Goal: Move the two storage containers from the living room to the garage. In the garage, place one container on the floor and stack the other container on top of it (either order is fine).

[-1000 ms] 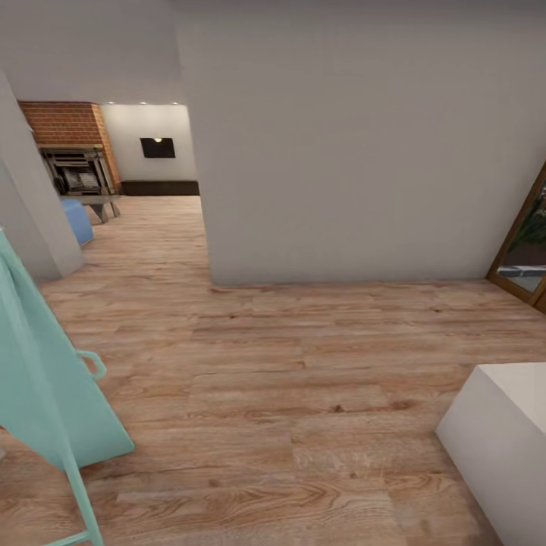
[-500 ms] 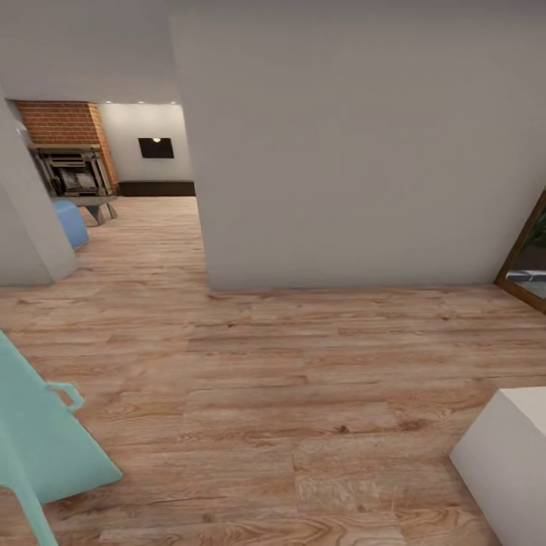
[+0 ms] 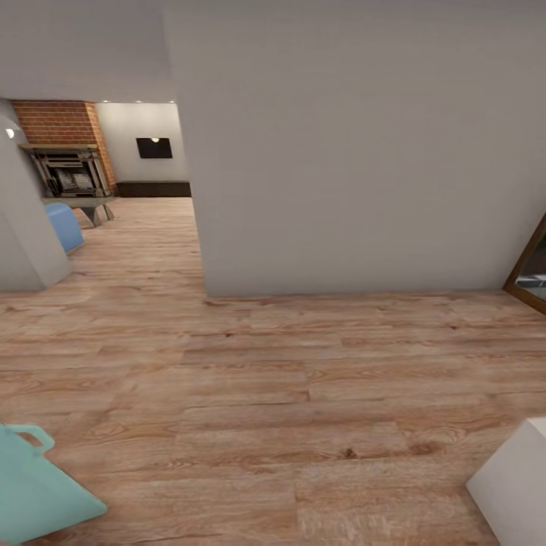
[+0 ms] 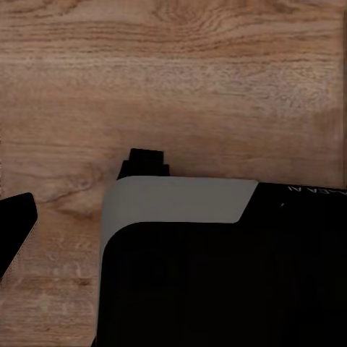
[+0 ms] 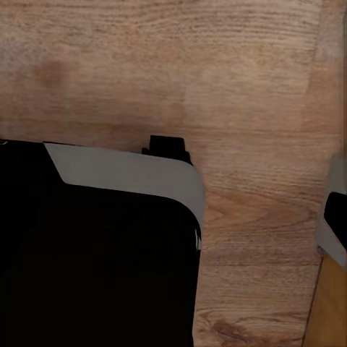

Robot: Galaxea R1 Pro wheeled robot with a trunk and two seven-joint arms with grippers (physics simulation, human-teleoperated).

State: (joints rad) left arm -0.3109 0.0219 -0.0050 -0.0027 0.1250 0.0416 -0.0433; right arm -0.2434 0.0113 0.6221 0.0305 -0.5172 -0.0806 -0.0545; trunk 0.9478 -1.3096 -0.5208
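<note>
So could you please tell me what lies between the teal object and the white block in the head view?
Only bare wood-plank floor lies between the teal object and the white block, in the head view.

A wall (image 3: 341, 152) stands ahead across the plank floor (image 3: 265, 394), with an opening at its left leading back to the living room's fireplace (image 3: 68, 171) and sofa (image 3: 64, 224).

Both wrist cameras look straight down past the robot's own base (image 4: 217, 275), a black body with a rounded grey-edged corner (image 5: 137, 177) and a small black tab at its rim. In the left wrist view a dark fingertip (image 4: 14, 228) juts in at about nine o'clock; whether either gripper is parted or closed cannot be told.
</note>
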